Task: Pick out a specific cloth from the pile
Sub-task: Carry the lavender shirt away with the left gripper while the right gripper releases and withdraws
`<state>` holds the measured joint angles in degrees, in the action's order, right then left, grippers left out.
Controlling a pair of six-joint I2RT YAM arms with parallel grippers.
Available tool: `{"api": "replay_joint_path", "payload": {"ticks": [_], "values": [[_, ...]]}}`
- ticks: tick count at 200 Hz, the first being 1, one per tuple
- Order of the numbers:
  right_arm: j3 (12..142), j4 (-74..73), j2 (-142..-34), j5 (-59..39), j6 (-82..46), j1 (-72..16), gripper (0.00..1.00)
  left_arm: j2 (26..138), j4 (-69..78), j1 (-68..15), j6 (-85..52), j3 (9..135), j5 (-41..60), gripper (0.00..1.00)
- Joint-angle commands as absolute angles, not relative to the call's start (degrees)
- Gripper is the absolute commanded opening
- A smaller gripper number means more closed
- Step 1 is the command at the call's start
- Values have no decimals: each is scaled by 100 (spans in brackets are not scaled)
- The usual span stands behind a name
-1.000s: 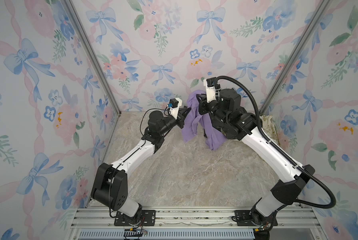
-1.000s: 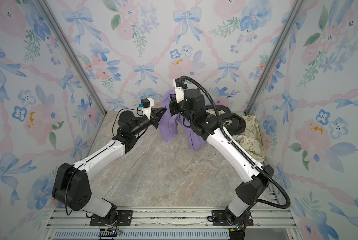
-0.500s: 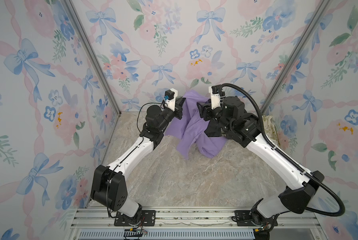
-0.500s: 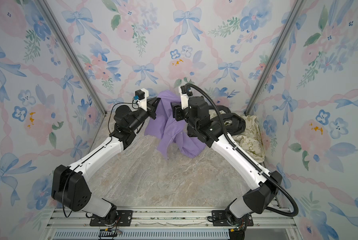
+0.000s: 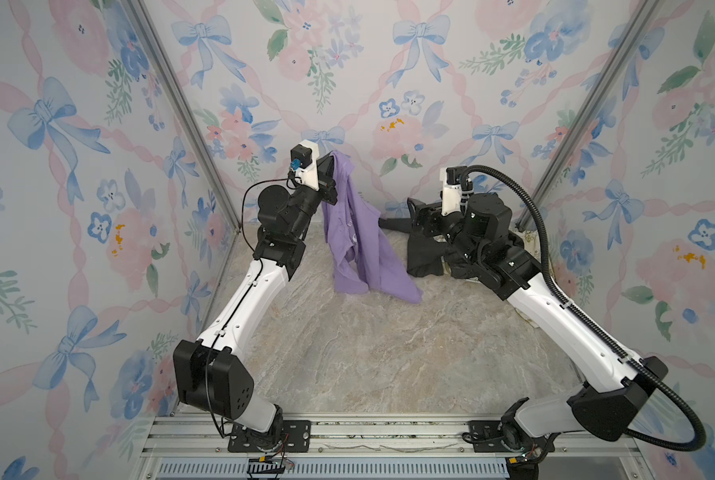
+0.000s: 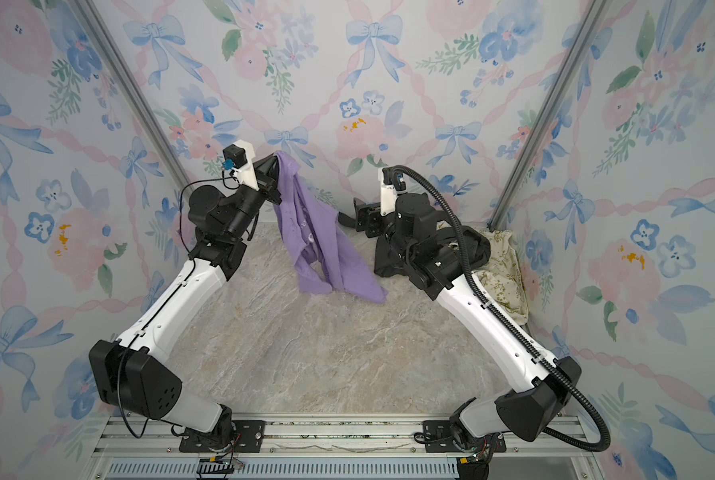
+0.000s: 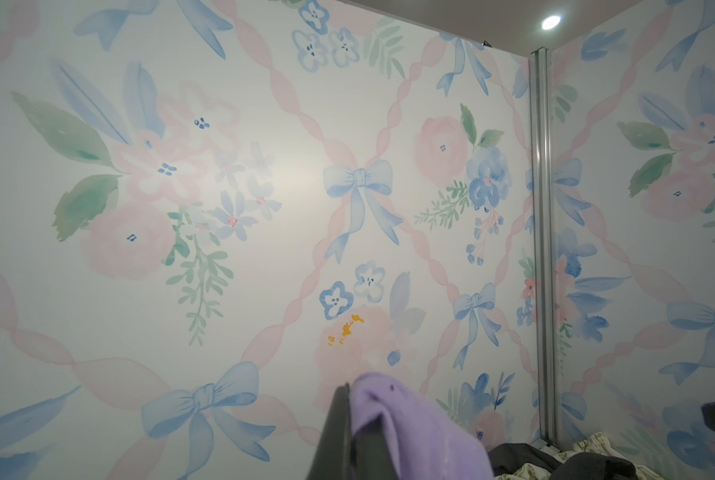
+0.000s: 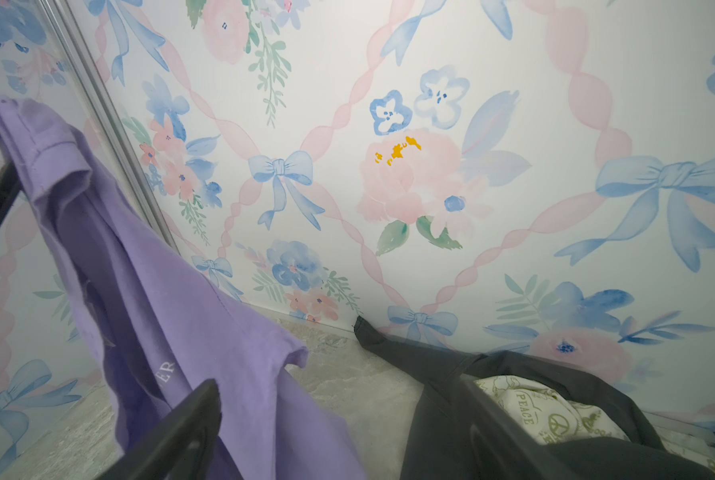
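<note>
On lavender cloth (image 8: 169,316): white printed letters "ER", right wrist view; rest of the word lost in a fold; on cream cloth (image 8: 530,409): olive-green word "PEACE" beside a peace symbol; further small print there illegible.

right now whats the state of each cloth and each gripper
left gripper, shut on the purple cloth
right gripper, open, holding nothing
purple cloth, hanging from the left gripper, lower end on the table
black garment, heaped at the back right of the table
cream cloth, crumpled, partly under the black garment
</note>
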<state>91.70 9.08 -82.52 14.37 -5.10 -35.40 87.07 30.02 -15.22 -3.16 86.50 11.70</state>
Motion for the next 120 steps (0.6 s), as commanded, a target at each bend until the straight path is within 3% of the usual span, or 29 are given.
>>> {"api": "replay_joint_path", "payload": {"ticks": [1,74,120], "values": [[9205,700,-8368,1454,-559,-3464,91,8726,3106,-1358,-282,9051,1089,0],[9642,707,-8943,1094,-713,-3273,98,9159,2273,-756,-497,10122,724,0],[9765,787,-9114,915,-727,-3087,99,10182,1584,-571,-640,11650,501,0]]}}
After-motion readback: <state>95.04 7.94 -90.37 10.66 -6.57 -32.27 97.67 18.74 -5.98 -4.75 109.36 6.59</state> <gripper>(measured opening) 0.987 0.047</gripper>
